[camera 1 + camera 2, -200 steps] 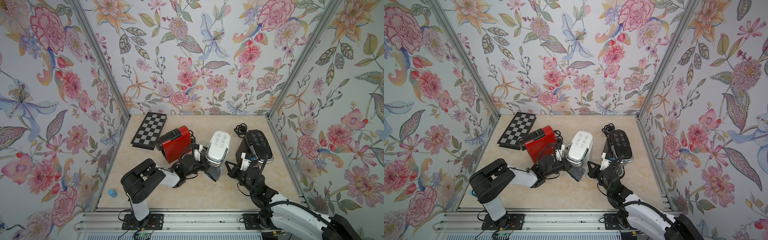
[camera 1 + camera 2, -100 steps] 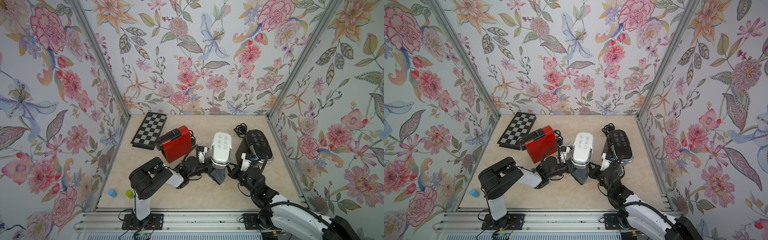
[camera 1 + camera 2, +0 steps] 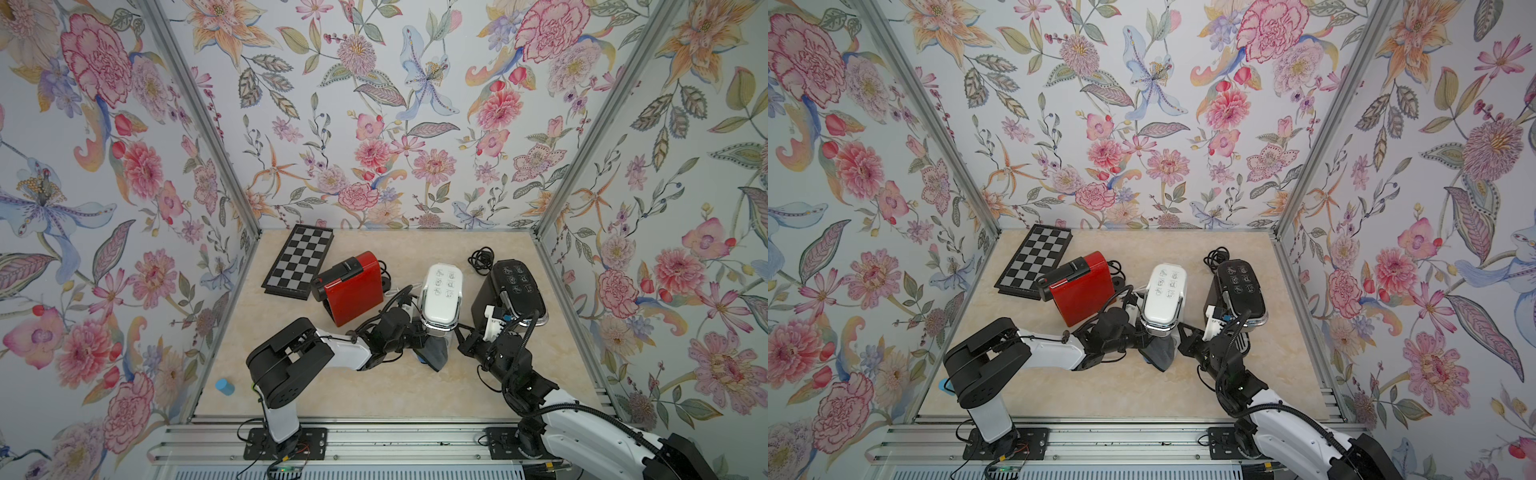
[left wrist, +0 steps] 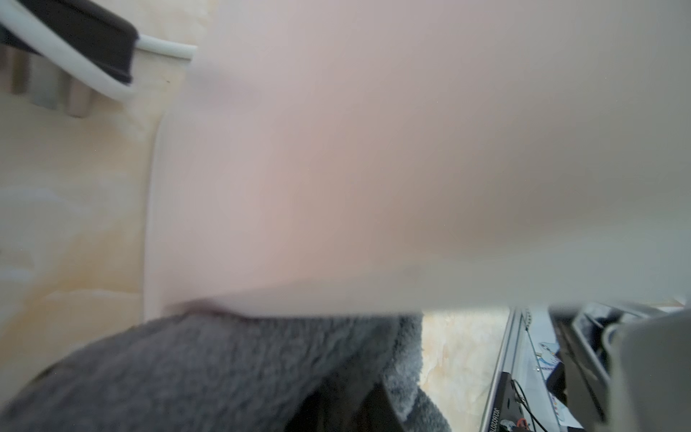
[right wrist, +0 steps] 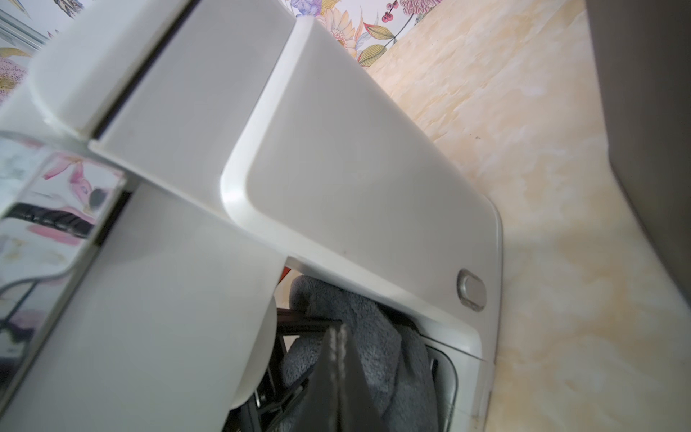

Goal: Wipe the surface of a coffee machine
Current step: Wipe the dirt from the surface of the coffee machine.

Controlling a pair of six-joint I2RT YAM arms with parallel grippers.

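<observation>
I have the left pincer (image 3: 420,344) pinching the cloth (image 3: 436,358) at 6 o'clock of the white machine (image 3: 441,291), whose long axis runs 12-to-6 on the table (image 3: 332,390); the empty right pincer (image 3: 461,336), pressed together, flanks at 4.

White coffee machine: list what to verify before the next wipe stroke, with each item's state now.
1. Left claw shut on the grey fluffy cloth: ok.
2. Cloth touching the white plastic coffee machine, tucked under its head in the right wrist view: ok.
3. Machine upright, button panel facing up: ok.
4. Right claw shut and empty: ok. Whether it braces the machine: cannot tell.
5. Gap between the white machine and the glossy black coffee machine: ok.
</observation>
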